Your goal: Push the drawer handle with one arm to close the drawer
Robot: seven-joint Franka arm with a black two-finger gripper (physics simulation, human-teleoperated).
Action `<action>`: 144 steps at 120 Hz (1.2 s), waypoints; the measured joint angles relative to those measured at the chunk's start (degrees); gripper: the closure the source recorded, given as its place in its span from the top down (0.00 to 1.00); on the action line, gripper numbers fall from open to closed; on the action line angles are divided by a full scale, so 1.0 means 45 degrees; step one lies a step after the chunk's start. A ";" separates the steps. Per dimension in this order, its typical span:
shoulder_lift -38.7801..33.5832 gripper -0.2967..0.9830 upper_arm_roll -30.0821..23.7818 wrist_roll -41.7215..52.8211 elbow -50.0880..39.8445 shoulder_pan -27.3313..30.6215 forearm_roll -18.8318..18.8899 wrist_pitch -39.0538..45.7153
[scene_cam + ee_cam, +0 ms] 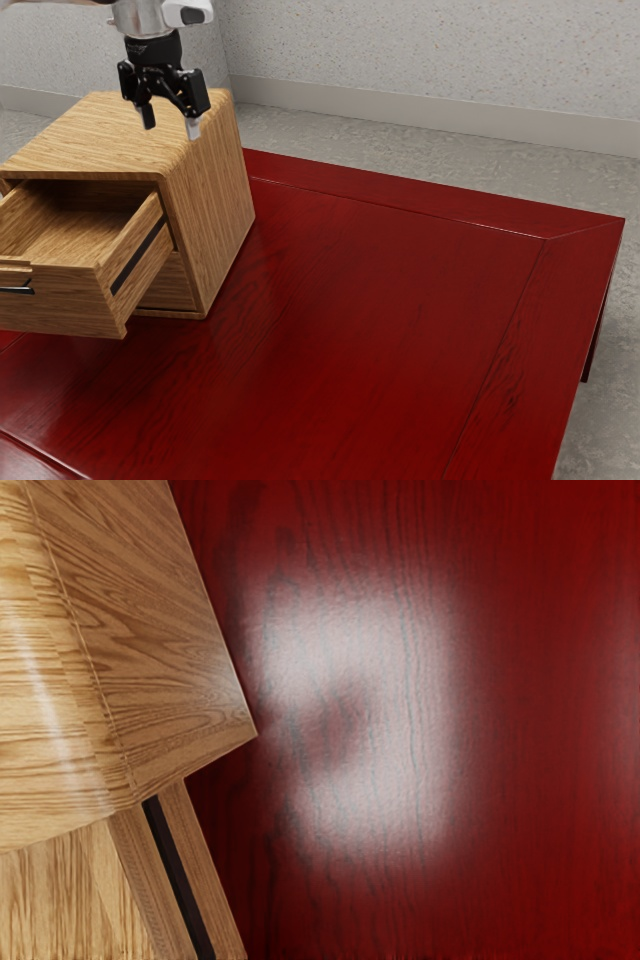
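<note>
Clearly, the fingers (194, 127) stand well apart, their grip empty.

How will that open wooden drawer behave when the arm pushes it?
The drawer should be stiff, since its walls look like thick boards. It will probably slide rather than tip, with a dark strip, perhaps a runner, along its side. Pushed hard, the cabinet might creep across the glossy table instead.

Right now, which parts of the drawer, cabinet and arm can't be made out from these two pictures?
- Drawer handle: far end cut off by the exterior view's left edge.
- Cabinet: lower front mostly hidden behind the open drawer, exterior view.
- Drawer's outer end: cut off by the wrist view's lower edge.
- Arm: upper part beyond the exterior view's top edge.
</note>
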 joint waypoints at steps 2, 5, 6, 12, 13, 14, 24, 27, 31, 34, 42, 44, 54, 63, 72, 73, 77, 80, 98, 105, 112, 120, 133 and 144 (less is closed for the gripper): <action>0.0000 0.77 0.0009 0.0000 0.0000 -0.0007 -0.0010 -0.0020; -0.0001 0.77 0.0018 0.0000 0.0000 -0.0015 -0.0024 -0.0047; -0.0001 0.77 0.0021 0.0001 0.0000 -0.0016 -0.0029 -0.0055; -0.0001 0.77 0.0037 0.0002 0.0000 -0.0023 -0.0049 -0.0096; -0.0001 0.77 0.0037 0.0002 0.0000 -0.0018 -0.0051 -0.0103; 0.0001 0.77 0.0036 0.0003 0.0000 -0.0013 -0.0055 -0.0109; 0.0014 0.77 0.0023 0.0008 0.0000 0.0091 -0.0100 -0.0159; 0.0015 0.77 0.0020 0.0009 0.0000 0.0123 -0.0123 -0.0171; 0.0014 0.77 0.0008 0.0011 0.0000 0.0163 -0.0149 -0.0185; -0.0015 0.77 -0.0019 0.0012 0.0052 0.0204 -0.0163 -0.0204; -0.0570 0.77 -0.0087 0.0017 0.0514 0.0248 -0.0164 -0.0293; -0.0851 0.77 -0.0117 0.0025 0.0586 0.0233 -0.0154 -0.0312; -0.2621 0.77 -0.0624 0.0077 0.0344 0.0434 -0.0260 -0.0504; -0.4363 0.77 -0.1088 0.0045 -0.1272 0.0598 -0.0006 -0.0694; -0.6345 0.77 -0.1201 -0.0069 -0.3840 0.1184 0.0110 -0.0751; -0.6587 0.77 -0.1215 -0.0083 -0.4178 0.1316 0.0119 -0.0732; -0.7381 0.77 -0.1258 -0.0136 -0.5295 0.1810 0.0148 -0.0648; -0.7860 0.77 -0.1331 -0.0173 -0.6009 0.2209 0.0163 -0.0570; -0.9736 0.77 -0.2421 -0.0342 -0.9329 0.4957 0.0147 0.0165; -1.0369 0.77 -0.2459 -0.0344 -1.0615 0.5749 -0.0017 0.0625; -1.1000 0.77 -0.2406 -0.0335 -1.1780 0.6225 -0.0139 0.1090; -1.1778 0.77 -0.1971 -0.0273 -1.3241 0.6446 -0.0251 0.1682; -1.2351 0.77 -0.1472 -0.0132 -1.4879 0.6758 -0.0336 0.2553; -1.2426 0.77 -0.1187 0.0028 -1.5745 0.6801 -0.0311 0.3316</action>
